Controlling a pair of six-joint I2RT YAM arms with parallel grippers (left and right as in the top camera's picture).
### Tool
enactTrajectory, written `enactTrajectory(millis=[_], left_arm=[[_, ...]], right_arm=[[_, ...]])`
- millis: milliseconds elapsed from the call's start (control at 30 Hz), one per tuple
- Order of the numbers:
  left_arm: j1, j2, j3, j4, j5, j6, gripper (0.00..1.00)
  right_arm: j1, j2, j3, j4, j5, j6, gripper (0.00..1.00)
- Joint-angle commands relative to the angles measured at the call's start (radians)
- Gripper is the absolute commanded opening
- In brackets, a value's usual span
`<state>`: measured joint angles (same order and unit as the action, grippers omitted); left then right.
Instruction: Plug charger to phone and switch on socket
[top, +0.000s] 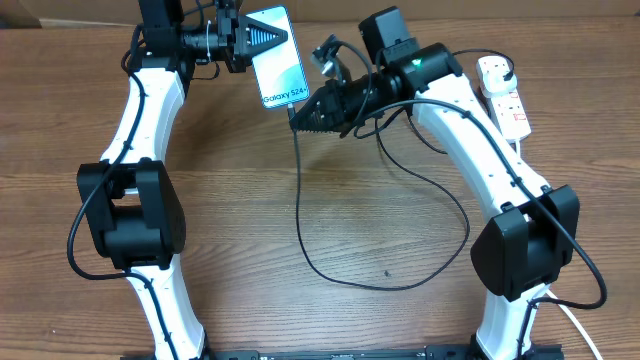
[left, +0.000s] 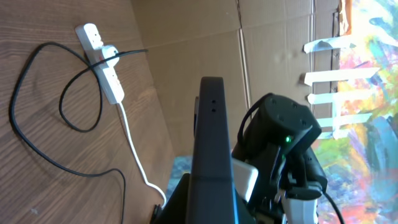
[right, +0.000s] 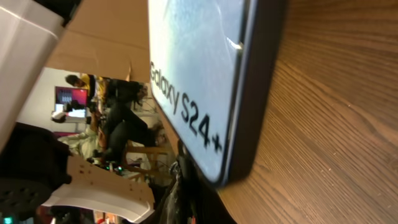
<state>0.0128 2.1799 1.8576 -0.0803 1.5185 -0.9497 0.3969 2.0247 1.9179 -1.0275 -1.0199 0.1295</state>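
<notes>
My left gripper (top: 262, 38) at the far middle is shut on the phone (top: 277, 58), holding it up off the table. The light blue screen faces up, with the "Galaxy S24+" text on the short edge nearest my right gripper. My right gripper (top: 304, 110) is shut on the charger (top: 300, 200) at its tip end, right against that short edge. The connector itself is hidden in the right wrist view, where the phone (right: 199, 74) fills the frame above my dark fingers (right: 186, 202). The cable loops over the table to its white plug in the white socket (top: 503, 95).
The charger's slack loop (top: 390, 285) lies across the middle of the wooden table. The socket's thick white cord (left: 134, 149) runs off toward the table edge. Cardboard walls (left: 199, 37) stand behind the table.
</notes>
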Motion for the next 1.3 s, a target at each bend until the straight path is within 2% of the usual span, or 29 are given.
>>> enactTrajectory(millis=[0, 1267], left_arm=[[-0.007, -0.002, 0.014, 0.003, 0.064, 0.03, 0.04], [-0.004, -0.002, 0.014, 0.004, 0.064, 0.027, 0.04]], right_arm=[[-0.035, 0.007, 0.026, 0.031, -0.015, 0.001, 0.04], [0.01, 0.02, 0.026, 0.035, 0.024, 0.049, 0.04]])
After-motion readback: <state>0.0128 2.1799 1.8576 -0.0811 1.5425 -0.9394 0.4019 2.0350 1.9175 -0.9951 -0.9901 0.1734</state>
